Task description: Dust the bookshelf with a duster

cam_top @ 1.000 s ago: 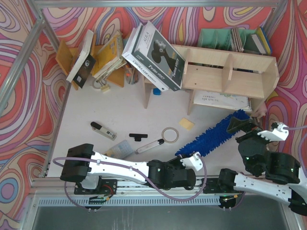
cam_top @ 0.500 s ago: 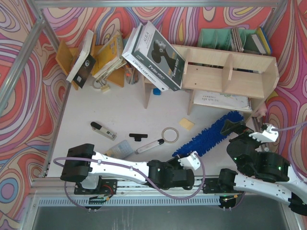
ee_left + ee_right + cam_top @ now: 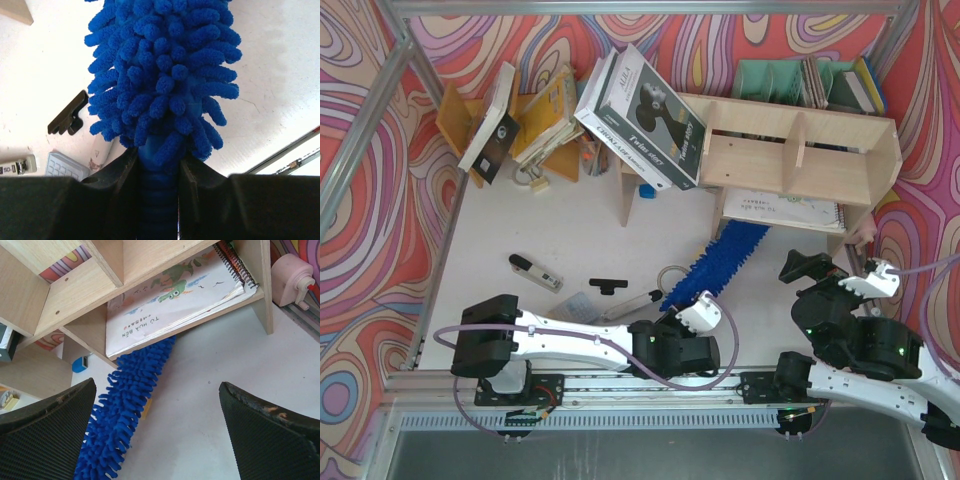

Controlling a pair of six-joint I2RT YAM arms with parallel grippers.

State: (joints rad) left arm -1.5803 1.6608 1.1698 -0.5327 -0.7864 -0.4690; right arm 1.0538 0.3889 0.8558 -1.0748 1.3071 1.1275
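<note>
The blue fluffy duster point(image 3: 720, 262) lies slanted across the table, its tip at the foot of the plywood bookshelf point(image 3: 800, 150). My left gripper point(image 3: 685, 312) is shut on its smooth blue handle point(image 3: 159, 200), and the strands point(image 3: 160, 75) fan out ahead of the gripper point(image 3: 159, 160). In the right wrist view the duster point(image 3: 125, 410) reaches under the front edge of the bookshelf's point(image 3: 90, 305) bottom board. My right gripper point(image 3: 805, 268) hovers open to the right of the duster, holding nothing point(image 3: 156, 390).
A spiral picture book point(image 3: 170, 305) lies on the bottom shelf. A large boxed item point(image 3: 640, 120) leans on the shelf's left end, with tumbled books point(image 3: 535, 115) beyond it. A black clip point(image 3: 608, 285), a tape ring point(image 3: 670, 275) and a pen point(image 3: 535, 270) lie on the table. A pink dispenser point(image 3: 289, 280) stands by the right wall.
The duster has swung left: its tip moved from the shelf's right end to the middle, under the bottom shelf. My left gripper shifted left and forward. My right gripper drew back a little.
</note>
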